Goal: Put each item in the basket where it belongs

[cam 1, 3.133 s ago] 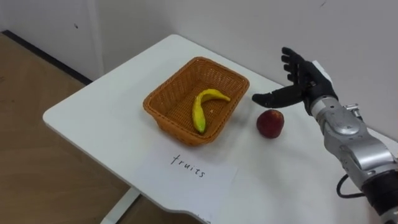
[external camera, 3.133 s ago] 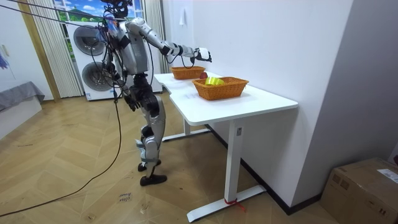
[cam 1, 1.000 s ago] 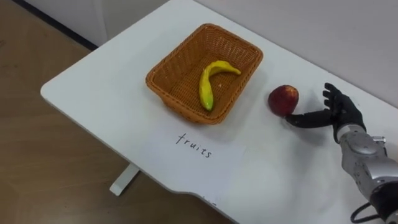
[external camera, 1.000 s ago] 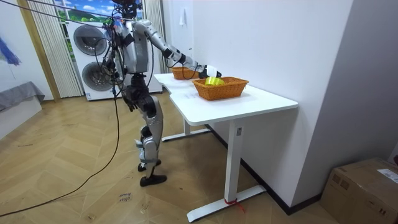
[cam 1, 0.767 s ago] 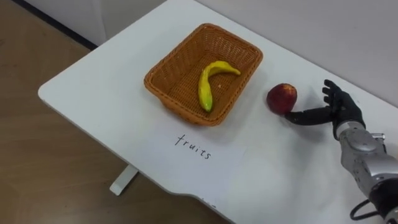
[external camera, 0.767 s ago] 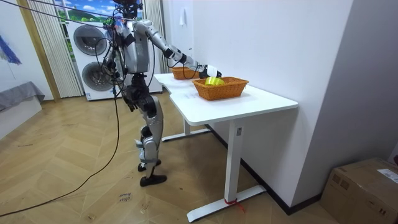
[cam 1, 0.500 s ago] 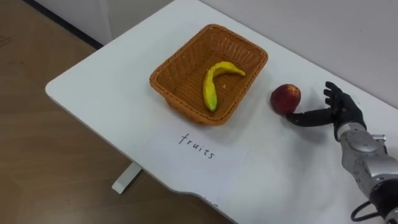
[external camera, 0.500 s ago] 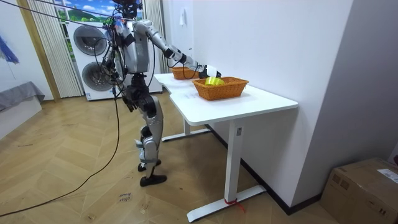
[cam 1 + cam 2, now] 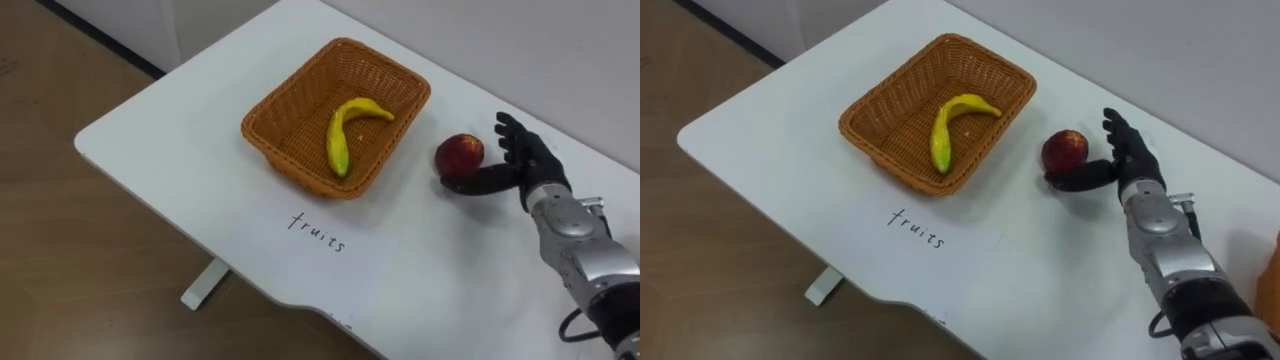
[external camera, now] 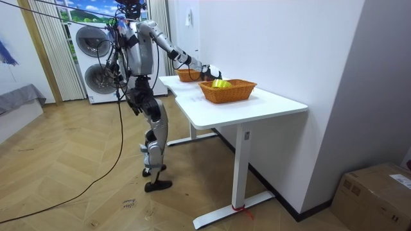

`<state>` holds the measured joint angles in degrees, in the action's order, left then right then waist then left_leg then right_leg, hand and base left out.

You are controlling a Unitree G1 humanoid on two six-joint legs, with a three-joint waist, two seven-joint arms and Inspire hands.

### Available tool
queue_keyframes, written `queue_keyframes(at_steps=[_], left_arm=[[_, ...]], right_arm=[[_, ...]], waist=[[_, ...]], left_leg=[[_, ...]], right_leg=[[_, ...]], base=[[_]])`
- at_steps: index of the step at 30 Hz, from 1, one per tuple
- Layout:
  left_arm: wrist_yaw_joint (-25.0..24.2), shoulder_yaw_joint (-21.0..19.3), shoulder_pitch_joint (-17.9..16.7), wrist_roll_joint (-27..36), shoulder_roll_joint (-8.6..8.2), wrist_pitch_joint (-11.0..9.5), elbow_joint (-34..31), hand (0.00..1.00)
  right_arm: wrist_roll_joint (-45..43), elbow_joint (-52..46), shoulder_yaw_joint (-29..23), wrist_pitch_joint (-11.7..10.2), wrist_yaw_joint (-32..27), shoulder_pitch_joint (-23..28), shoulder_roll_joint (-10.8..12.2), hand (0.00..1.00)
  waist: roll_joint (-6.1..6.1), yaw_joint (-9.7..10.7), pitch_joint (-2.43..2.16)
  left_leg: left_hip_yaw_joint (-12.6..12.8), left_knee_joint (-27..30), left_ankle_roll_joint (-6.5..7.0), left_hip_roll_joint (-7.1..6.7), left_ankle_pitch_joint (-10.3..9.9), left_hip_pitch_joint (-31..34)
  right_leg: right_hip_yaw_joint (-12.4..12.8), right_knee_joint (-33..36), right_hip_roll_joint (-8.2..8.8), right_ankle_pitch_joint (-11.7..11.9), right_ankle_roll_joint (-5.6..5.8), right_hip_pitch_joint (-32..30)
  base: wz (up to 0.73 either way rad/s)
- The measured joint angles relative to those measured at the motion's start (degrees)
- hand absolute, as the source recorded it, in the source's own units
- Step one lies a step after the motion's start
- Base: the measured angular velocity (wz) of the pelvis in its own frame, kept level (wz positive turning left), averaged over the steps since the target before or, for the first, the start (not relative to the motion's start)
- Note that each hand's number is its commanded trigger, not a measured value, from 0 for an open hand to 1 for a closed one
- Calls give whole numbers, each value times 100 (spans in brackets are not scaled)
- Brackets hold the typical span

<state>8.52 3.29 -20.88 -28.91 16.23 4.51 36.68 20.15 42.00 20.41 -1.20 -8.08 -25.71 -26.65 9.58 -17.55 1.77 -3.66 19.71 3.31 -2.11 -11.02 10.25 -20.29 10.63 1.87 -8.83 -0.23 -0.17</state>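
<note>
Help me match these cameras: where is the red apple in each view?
Left eye view: red apple right of centre, against the right robot hand thumb.
Right eye view: same spot, slightly further left.
Room view: too small to make out, by the right robot hand.
Shared landmark: orange woven basket holding the yellow banana.

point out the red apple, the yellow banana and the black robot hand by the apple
round red apple (image 9: 459,153): left eye view, middle of its upper side
curved yellow banana (image 9: 337,146): left eye view, thick middle of its long stretch
black right robot hand (image 9: 528,170): left eye view, on the palm
</note>
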Motion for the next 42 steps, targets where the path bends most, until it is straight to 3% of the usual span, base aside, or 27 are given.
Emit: queue_keyframes(at_steps=[28, 29, 30, 32, 42], left_arm=[[-2, 12, 143, -32, -6, -31, 151, 0], [-2, 13, 143, -32, -6, -31, 151, 0], [-2, 13, 143, -32, -6, -31, 154, 0], [-2, 11, 143, -31, -5, -31, 154, 0], [-2, 12, 142, 0, -5, -35, 161, 0]], right_arm=[[-545, 40, 86, -68, 456, -1, 71, 1], [-545, 48, 86, -68, 460, 0, 71, 27], [-546, 58, 86, -68, 475, 0, 72, 76], [-548, 74, 86, -68, 523, -1, 71, 100], [-715, 253, 74, -127, 509, -37, 60, 100]], waist=[[34, -22, -10], [36, -22, -9], [38, -21, -8], [45, -21, -6], [110, -19, 0]], left_leg=[[8, -11, 0, 13, -2, 10], [8, -11, 0, 13, -2, 10], [8, -11, 0, 13, -2, 10], [9, -12, 0, 14, -2, 7], [10, -3, -1, 16, -2, -4]], right_leg=[[-29, -1, -7, 0, -1, -19], [-29, -1, -7, 0, -1, -19], [-28, -1, -7, 0, -1, -20], [-33, 0, -6, 0, -1, -16], [-37, 0, -7, 0, -1, 3]], base=[[0], [0], [0], [0], [0]])
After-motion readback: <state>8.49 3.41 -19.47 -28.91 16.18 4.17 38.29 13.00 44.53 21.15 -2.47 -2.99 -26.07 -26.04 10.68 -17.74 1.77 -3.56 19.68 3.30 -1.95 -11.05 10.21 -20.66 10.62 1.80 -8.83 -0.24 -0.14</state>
